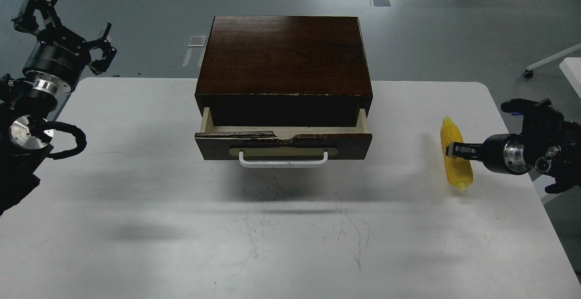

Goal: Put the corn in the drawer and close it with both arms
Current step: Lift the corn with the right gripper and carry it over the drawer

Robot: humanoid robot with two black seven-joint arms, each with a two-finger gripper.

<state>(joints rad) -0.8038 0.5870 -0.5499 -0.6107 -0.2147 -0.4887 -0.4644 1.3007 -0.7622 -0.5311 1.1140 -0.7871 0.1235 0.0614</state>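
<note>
The dark brown drawer (283, 144) is pulled partly out of its wooden cabinet (283, 54) at the table's middle back, with its white bar handle (283, 159) facing me. Its inside is dark and I see nothing in it. The yellow corn (457, 160) is at the right, lengthwise towards me, held a little above the table. My right gripper (454, 150) comes in from the right and is shut on the corn's middle. My left gripper (66, 26) is open and empty, raised beyond the table's far left corner.
The white table (136, 199) carries the cabinet and has scuff marks in front of the drawer. Its right edge lies close behind my right arm. A white chair base (551, 58) stands on the grey floor at the far right.
</note>
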